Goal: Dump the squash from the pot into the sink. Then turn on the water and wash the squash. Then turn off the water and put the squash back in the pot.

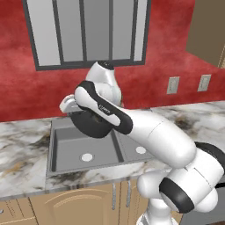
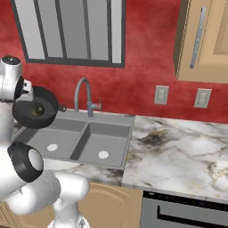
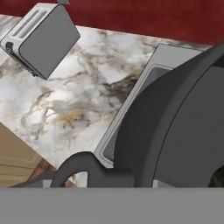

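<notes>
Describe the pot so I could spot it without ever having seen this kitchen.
Start at the grey double-basin sink under the window. Above its left basin, a round, shallow black pot hangs partly tilted in the air, its opening facing mostly up. A small green and orange squash sits inside; nothing else nearby is black and round.

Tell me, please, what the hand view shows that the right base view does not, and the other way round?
Hand view alone: a grey toaster on the marble counter. Right base view alone: the faucet, both white drains, two wall outlets and a window. Both: the pot, lifted over the sink, the squash inside it, and the counter.
</notes>
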